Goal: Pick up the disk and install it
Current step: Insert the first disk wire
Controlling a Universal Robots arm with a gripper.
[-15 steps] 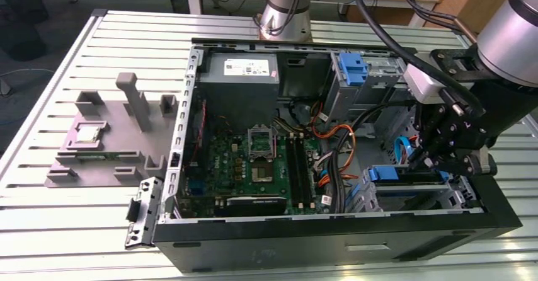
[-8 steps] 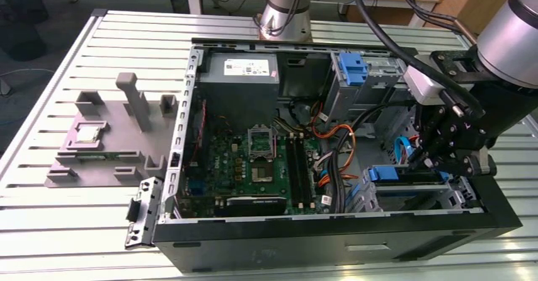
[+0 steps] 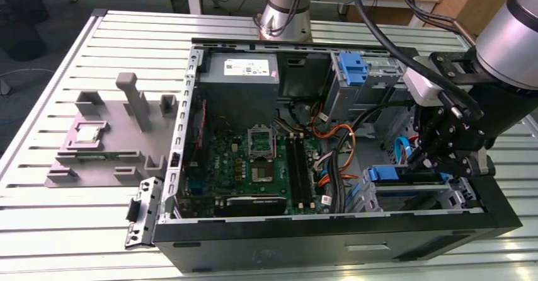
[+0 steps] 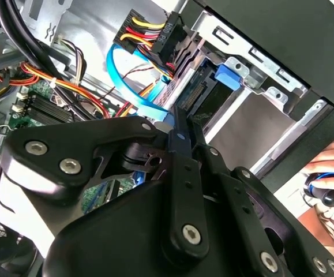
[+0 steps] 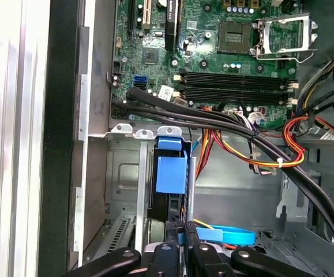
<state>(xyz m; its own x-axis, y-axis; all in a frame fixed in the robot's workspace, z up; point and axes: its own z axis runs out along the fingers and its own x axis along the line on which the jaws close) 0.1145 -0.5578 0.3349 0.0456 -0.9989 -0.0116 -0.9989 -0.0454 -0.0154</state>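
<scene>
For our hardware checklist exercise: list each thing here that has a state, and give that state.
Computer case, lying on its side, panel off.
Disk, on edge in the drive bay.
Tool, inside the case at the disk's end.
Processor socket, cover flipped open.
Processor chip, resting on the grey fixture outside the case.

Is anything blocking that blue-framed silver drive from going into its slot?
Nothing visible. In the first wrist view the silver metal disk in its blue plastic bracket already sits inside the grey metal bay, with the pincer right at its near edge. The flat blue cable lies beside it, not across.
</scene>
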